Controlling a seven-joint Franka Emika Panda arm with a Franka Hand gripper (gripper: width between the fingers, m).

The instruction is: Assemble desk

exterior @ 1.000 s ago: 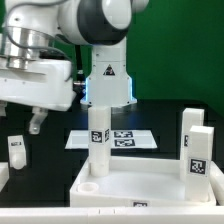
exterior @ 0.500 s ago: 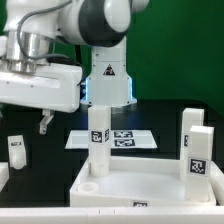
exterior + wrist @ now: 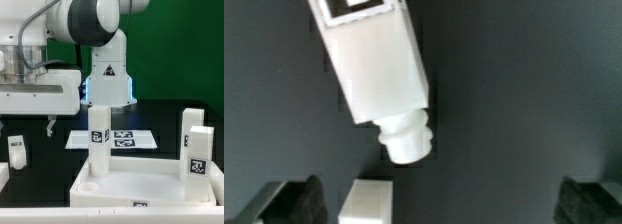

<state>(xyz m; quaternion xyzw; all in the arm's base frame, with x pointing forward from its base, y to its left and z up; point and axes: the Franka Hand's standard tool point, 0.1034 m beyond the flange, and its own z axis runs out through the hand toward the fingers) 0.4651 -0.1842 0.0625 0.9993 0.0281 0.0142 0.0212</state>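
Claw (image 3: pixel 438 205): released, its two dark fingers standing wide apart at the edge of the wrist view, nothing between them; in the exterior view a pale grey finger hangs below the white arm head at that view's left.

Lying leg (image 3: pixel 381 75): a white desk leg flat on the dark bench (image 3: pixel 526 100), a square tag at its far end and a rounded peg at the near end; it lies ahead of the claw, not touching either finger (the peg points toward the gap between them).

White block (image 3: pixel 370 203): a small white piece just beside one finger; I cannot tell what part it is, nor whether it touches the finger.

Tabletop panel (image 3: pixel 140 190): white, flat on the bench at the front of the exterior view, well apart from the claw.

Upright legs: one leg (image 3: pixel 98 138) stands on the panel near its back left corner, another (image 3: pixel 197 152) at its corner on the exterior view's right, a third (image 3: pixel 190 120) just behind that one.

Same lying leg (image 3: pixel 16 150): flat on the bench at the exterior view's left, below the arm head.

Marker board (image 3: pixel 125 139): flat behind the panel.
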